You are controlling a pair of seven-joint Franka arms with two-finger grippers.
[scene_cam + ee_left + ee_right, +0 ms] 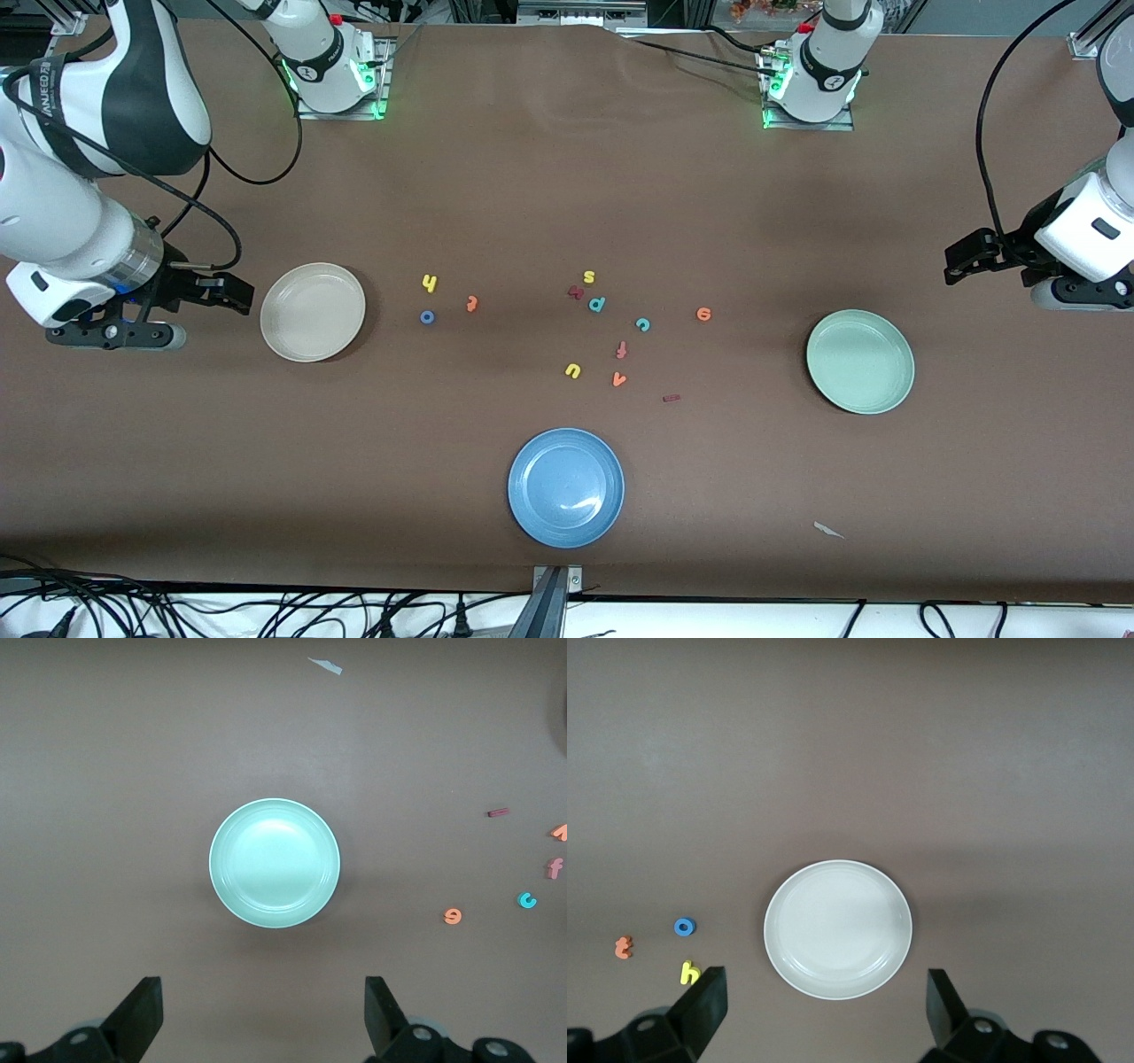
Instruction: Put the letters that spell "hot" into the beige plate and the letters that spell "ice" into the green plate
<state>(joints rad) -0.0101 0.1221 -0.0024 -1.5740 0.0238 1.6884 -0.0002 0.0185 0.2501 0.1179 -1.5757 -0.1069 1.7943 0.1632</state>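
At the left edge of the front view, the right gripper [232, 295] hangs over bare counter [532, 177] just beside the beige plate [313, 312], its fingers [704, 1003] spread wide apart and holding nothing. The plate is empty. Next, toward the frame's middle, lie the yellow "h" [430, 283], the blue "o" [427, 316] below it and the orange "t" [472, 304].

In the centre cluster sit a yellow "s" [589, 277], a teal "p" [597, 304], the teal "c" [642, 325], a yellow "u" [572, 370] and the dark red "i" [671, 398]; the orange "e" [703, 314] lies farther along. The blue plate [566, 486] is at lower centre.

The green plate [860, 361], empty, is at mid-right. At the right edge the left gripper [961, 260] hangs above the counter with fingers [379, 1012] wide apart, empty.
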